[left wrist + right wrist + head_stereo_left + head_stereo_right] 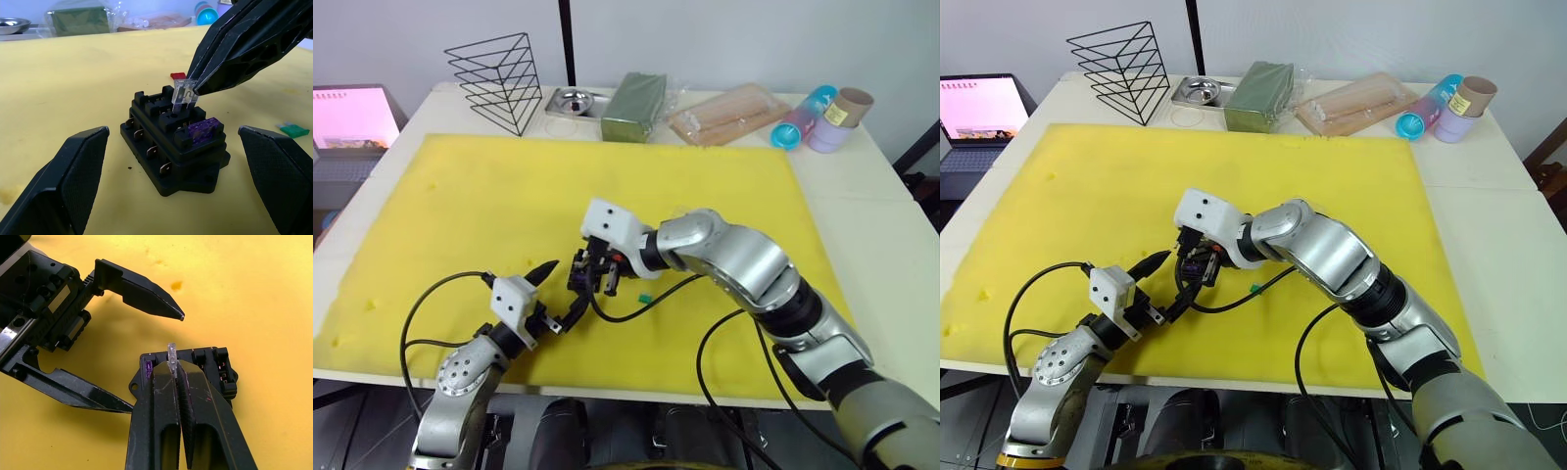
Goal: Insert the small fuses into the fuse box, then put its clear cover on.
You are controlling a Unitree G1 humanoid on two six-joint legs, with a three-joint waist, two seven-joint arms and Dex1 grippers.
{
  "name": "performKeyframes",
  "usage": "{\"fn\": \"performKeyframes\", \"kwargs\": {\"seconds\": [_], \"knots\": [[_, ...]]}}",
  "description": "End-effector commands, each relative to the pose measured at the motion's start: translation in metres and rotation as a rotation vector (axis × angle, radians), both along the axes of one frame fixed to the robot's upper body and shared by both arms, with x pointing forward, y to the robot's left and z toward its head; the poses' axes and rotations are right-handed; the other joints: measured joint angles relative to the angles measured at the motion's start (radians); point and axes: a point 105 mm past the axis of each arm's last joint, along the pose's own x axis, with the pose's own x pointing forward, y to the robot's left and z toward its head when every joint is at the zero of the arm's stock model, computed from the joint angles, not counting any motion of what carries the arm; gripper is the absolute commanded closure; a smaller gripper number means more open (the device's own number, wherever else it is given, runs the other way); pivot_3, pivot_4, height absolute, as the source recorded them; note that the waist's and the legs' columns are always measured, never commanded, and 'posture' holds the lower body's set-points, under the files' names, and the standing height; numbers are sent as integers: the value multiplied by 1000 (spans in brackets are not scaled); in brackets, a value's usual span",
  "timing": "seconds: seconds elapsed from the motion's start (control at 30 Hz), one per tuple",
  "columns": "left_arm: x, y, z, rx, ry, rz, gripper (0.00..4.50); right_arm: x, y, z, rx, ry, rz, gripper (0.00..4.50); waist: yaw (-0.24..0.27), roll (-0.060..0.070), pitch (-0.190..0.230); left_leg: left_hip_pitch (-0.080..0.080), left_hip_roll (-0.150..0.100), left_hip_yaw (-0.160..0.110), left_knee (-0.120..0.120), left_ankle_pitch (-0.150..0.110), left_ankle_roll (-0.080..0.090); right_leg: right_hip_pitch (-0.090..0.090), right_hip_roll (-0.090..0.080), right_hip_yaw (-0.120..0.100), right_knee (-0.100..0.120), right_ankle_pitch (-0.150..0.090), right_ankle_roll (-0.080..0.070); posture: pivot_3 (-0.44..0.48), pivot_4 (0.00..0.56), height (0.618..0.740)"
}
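Fuse box (173, 142) holds purple fuse (204, 130); right pincer (174, 368) clamps clear fuse (185, 92), left pincer (558, 296) apart.

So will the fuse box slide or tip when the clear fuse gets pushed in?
Probably slides more than tips: the fuse box looks small and light, sitting loose on the yellow foam between the open left claw. Its low, wide base suggests tipping is unlikely. The right claw pinches the clear fuse off-centre, so it may twist.

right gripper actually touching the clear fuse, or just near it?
Touching. In the left wrist view the right gripper pinches the clear fuse by its top edge above the fuse box; the right wrist view shows it clamped.
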Motion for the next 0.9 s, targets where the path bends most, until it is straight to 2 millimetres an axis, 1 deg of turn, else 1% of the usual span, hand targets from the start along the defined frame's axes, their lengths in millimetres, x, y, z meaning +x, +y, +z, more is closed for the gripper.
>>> {"fn": "performKeyframes", "kwargs": {"seconds": [0.03,0.53,0.73,0.9], "knots": [[-2,-5,12,-1,-54,-16,19,1,3,4,12,-27,3,4500,0,0,0,0,0,0,0,0,0,0,0,0,0,0,0,0,150,740],[-4,-6,14,4,-53,-15,19,-3,4,-1,6,13,10,4500,0,0,0,0,0,0,0,0,0,0,0,0,0,0,0,0,150,740],[-5,-7,14,2,-51,-19,19,0,1,-5,-10,3,-7,4500,0,0,0,0,0,0,0,0,0,0,0,0,0,0,0,0,150,740],[-6,-8,14,1,-49,-20,19,-1,2,-3,-1,10,-7,4500,0,0,0,0,0,0,0,0,0,0,0,0,0,0,0,0,150,740]]}}
